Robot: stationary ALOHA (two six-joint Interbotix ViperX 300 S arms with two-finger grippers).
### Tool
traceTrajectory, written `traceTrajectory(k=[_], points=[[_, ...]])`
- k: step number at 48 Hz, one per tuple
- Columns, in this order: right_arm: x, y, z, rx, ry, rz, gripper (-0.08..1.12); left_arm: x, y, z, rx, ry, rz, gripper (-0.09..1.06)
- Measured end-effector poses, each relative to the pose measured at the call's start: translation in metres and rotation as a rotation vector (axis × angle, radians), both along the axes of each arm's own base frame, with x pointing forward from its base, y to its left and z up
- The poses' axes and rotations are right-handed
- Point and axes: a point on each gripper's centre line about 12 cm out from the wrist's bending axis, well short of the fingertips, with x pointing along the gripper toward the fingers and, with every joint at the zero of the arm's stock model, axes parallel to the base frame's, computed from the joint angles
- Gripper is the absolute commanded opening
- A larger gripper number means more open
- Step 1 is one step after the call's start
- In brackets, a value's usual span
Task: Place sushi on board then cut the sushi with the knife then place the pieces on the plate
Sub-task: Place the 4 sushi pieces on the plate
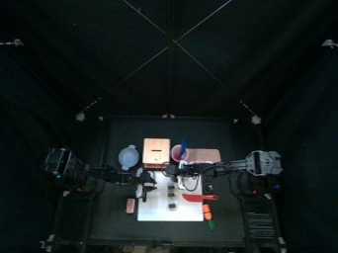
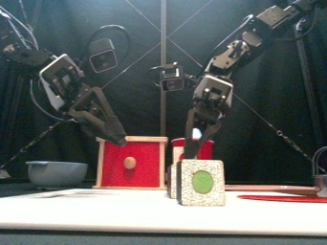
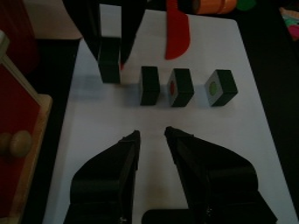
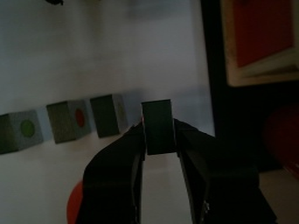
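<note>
Right gripper (image 4: pixel 156 133) jaws clamp one dark green sushi block (image 4: pixel 156 111), upright, lifted just above the white board (image 3: pixel 239 149). I see three more blocks (image 3: pixel 181 85) beside it (row running front to back). Left gripper (image 3: pixel 152 136) jaws slightly apart, empty.

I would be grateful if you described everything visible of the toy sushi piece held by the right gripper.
The dark green, block-shaped toy sushi piece stands upright, pinched between the right gripper's two black jaws. It is at the end of a row, apart from three other pieces, over the white cutting board. Its filling is hidden. It is lifted just above the board.
</note>
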Motion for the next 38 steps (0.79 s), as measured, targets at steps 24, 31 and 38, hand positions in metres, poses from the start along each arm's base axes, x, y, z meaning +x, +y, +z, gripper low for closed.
traceTrajectory(k=[24, 31, 38], points=[[-0.080, -0.038, 0.020, 0.057, 0.000, -0.186, 0.58, 0.000, 0.000, 0.000, -0.001, 0.000, 0.001, 0.71], [-0.090, -0.053, 0.014, 0.054, 0.018, -0.237, 0.58, 0.000, 0.000, 0.000, -0.002, 0.000, 0.002, 0.71], [-0.098, -0.072, 0.011, 0.048, 0.020, -0.297, 0.60, 0.000, 0.001, 0.001, -0.002, -0.003, 0.004, 0.71]])
